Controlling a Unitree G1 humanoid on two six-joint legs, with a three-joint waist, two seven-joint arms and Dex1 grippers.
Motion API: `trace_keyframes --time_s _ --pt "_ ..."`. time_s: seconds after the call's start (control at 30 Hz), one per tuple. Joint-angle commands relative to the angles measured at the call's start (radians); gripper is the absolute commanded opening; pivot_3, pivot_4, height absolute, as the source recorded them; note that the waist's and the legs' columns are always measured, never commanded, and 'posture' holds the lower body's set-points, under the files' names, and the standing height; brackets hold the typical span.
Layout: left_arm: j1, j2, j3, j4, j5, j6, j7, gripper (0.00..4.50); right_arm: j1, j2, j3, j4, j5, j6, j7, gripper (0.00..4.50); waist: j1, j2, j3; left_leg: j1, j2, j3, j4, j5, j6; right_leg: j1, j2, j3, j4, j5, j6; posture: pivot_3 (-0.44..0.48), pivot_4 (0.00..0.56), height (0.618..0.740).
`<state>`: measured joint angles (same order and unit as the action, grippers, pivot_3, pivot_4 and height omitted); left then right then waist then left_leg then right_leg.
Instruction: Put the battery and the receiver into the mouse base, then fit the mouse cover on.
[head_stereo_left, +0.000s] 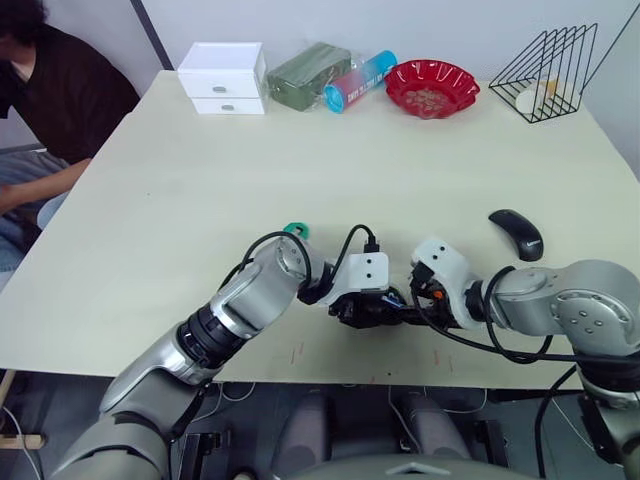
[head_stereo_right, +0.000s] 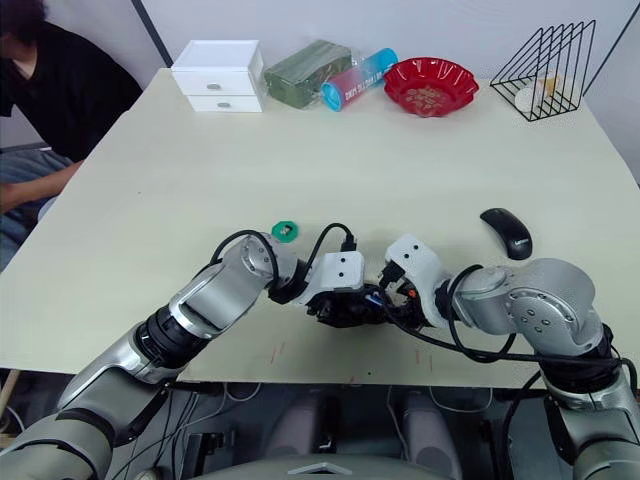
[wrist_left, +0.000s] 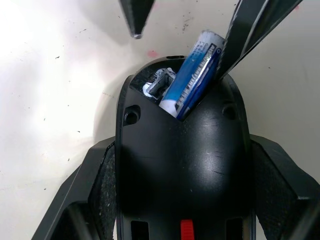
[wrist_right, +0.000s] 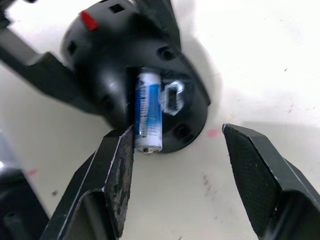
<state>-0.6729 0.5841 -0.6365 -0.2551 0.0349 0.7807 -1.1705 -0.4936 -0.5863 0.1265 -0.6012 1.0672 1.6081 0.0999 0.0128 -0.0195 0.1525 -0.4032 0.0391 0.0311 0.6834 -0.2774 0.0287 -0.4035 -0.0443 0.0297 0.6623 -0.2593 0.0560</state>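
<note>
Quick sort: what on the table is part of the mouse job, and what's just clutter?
Job:
mouse base, clamped by left gripper
battery, partly in its slot, beside open right gripper
mouse cover

Clutter:
green disc
white drawers
green pack
blue-pink tube
red bowl
wire rack

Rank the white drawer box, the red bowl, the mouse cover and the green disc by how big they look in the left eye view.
1. White drawer box and red bowl: alike, too close to rank.
2. Mouse cover.
3. Green disc, partly hidden behind the left arm.
</note>
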Motion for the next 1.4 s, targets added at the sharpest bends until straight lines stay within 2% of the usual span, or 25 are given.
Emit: trace_keyframes --time_s 0.03,0.27,0.37,0.43,0.47,0.53,0.63,0.67,1.03,1.4 --pt "0.012 -0.002 -0.031 0.011 0.001 0.014 0.002 2.91 0.035 -0.036 -0.086 -0.081 0.046 0.004 0.065 3.00 0.000 0.000 0.000 0.000 0.000 -0.001 0.000 0.000 0.000 0.000 0.000 -0.001 0.000 0.000 0.000 0.000 0.150 0.740" --pt "0.011 -0.002 -0.033 0.015 0.002 0.008 0.001 2.91 0.145 -0.146 -0.116 -0.160 0.008 -0.139 0.186 3.00 -0.001 0.000 0.000 -0.002 0.000 -0.002 0.000 0.000 0.000 0.000 0.000 -0.002 -0.001 0.000 0.000 0.000 0.150 0.740" --pt "0.014 0.001 -0.033 0.012 0.002 0.007 0.000 2.91 0.246 -0.178 -0.124 -0.176 -0.078 -0.300 0.259 3.00 0.001 -0.001 0.000 -0.002 -0.001 -0.004 0.000 0.000 0.000 0.000 0.000 -0.004 -0.001 0.000 0.000 0.000 0.150 0.740" --pt "0.016 0.002 -0.032 0.010 0.002 0.007 0.001 2.91 0.310 -0.161 -0.134 -0.178 -0.146 -0.462 0.331 2.43 0.000 0.000 0.000 -0.004 -0.001 -0.005 0.001 0.000 0.000 0.000 -0.001 -0.004 -0.002 0.000 0.000 0.000 0.150 0.740" --pt "0.016 0.002 -0.033 0.010 0.003 0.006 0.001 2.91 0.342 -0.167 -0.128 -0.176 -0.188 -0.531 0.366 2.43 0.000 0.000 0.000 -0.004 -0.001 -0.005 0.001 0.000 0.000 -0.001 -0.001 -0.004 -0.001 0.000 0.000 0.000 0.150 0.740" --pt "0.016 0.002 -0.032 0.010 0.003 0.006 0.002 2.91 0.408 -0.200 -0.089 -0.162 -0.298 -0.683 0.451 1.29 0.000 0.000 0.000 -0.005 -0.001 -0.007 0.002 0.000 0.000 -0.001 0.000 -0.006 -0.001 0.000 0.000 0.000 0.150 0.740" --pt "0.017 0.003 -0.033 0.008 0.003 0.006 0.003 2.91 0.466 -0.167 -0.064 -0.123 -0.383 -0.855 0.524 0.18 -0.001 -0.001 0.000 -0.005 -0.001 -0.007 0.002 0.000 0.000 0.000 0.000 -0.007 -0.002 0.000 0.000 0.000 0.150 0.740" --pt "0.017 0.003 -0.032 0.007 0.002 0.006 0.002 2.91 0.476 -0.161 -0.054 -0.113 -0.407 -0.893 0.543 0.08 -0.001 0.000 0.000 -0.005 -0.001 -0.007 0.002 0.000 0.000 0.000 0.000 -0.007 -0.001 0.000 0.000 0.000 0.150 0.740" --pt "0.015 0.010 -0.035 0.004 0.005 0.005 0.001 2.91 0.543 -0.037 0.019 0.068 -0.573 -1.216 0.670 0.08 0.000 0.000 0.000 -0.005 -0.001 -0.008 0.003 0.000 0.000 0.000 0.000 -0.007 -0.001 0.000 0.000 0.000 0.150 0.740" --pt "0.015 0.012 -0.038 0.005 0.007 0.001 -0.001 2.91 0.535 0.014 0.048 0.161 -0.643 -1.291 0.710 0.08 0.000 0.000 0.000 -0.005 -0.001 -0.008 0.003 0.000 0.000 0.000 0.000 -0.007 -0.001 0.000 0.000 0.000 0.150 0.740"
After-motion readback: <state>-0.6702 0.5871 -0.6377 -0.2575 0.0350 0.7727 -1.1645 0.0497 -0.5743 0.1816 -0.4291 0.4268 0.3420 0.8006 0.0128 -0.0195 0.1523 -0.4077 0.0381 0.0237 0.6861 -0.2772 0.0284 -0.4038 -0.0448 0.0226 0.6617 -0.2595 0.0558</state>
